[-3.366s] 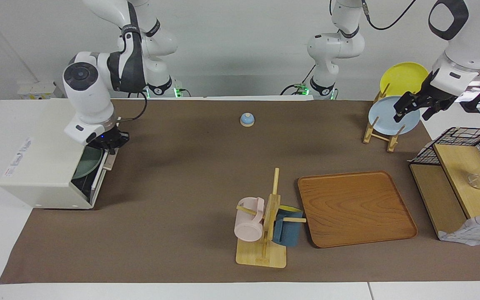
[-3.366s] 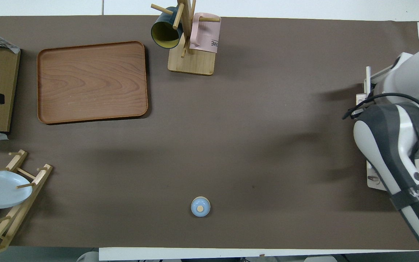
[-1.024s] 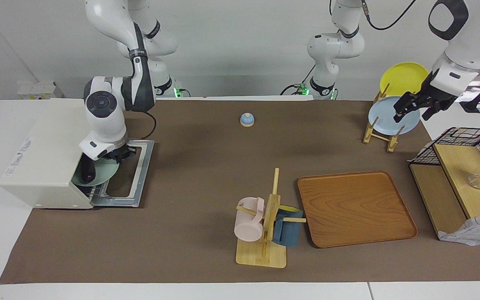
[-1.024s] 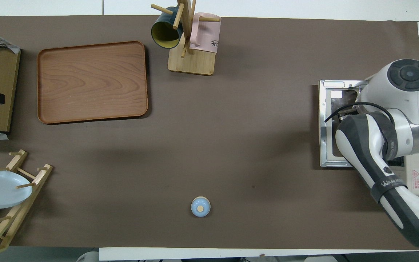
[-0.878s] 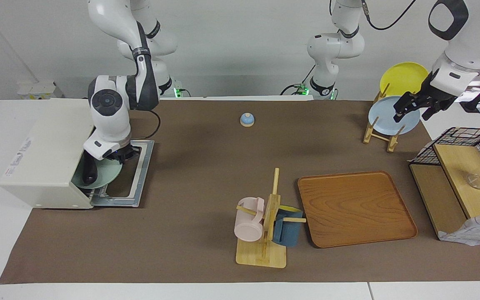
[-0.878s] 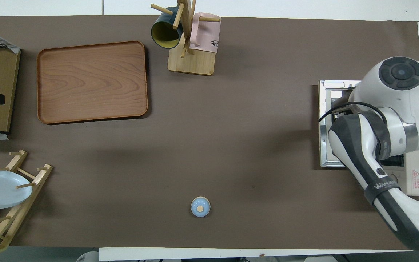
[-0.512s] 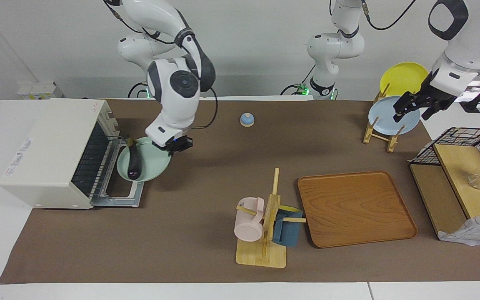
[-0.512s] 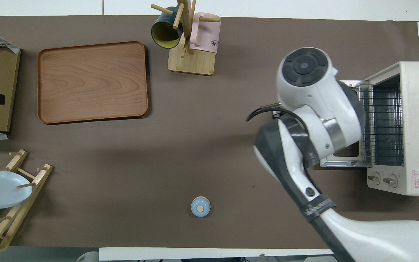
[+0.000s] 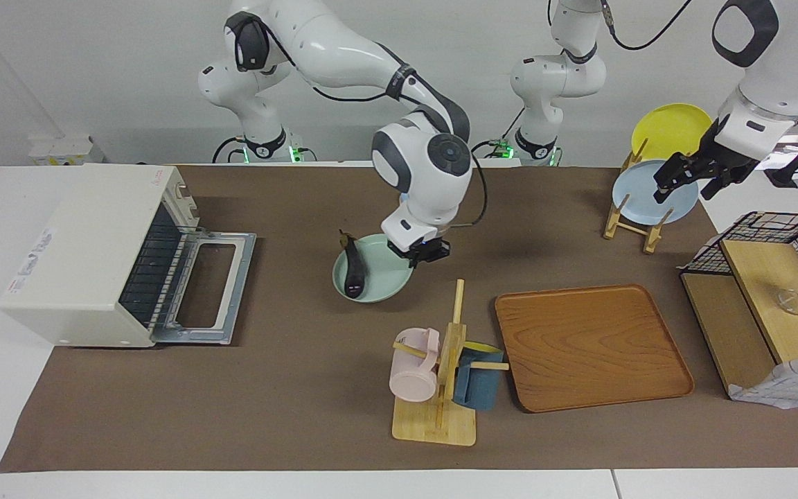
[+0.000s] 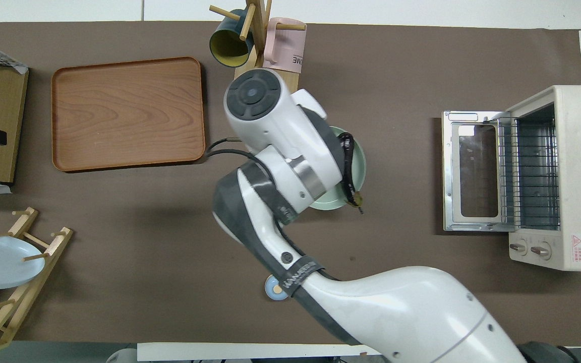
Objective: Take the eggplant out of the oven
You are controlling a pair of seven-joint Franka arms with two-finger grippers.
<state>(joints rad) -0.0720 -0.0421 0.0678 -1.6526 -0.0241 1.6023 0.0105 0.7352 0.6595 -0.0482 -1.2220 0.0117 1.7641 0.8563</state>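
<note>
Glossy white arms (image 9: 343, 48) with dark grey joints, black cables.

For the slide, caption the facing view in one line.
Right gripper carries the mint-green plate with the eggplant away from the open oven; left gripper waits.

The right arm (image 10: 290, 166) reaches from 5 o'clock to the table's middle, covering much of the mint-green plate (image 10: 358, 166). The eggplant (image 10: 347, 169) lies on the plate's exposed edge, stem toward 6 o'clock. At 3 o'clock, the oven (image 10: 553, 176) stands open, rack bare.
</note>
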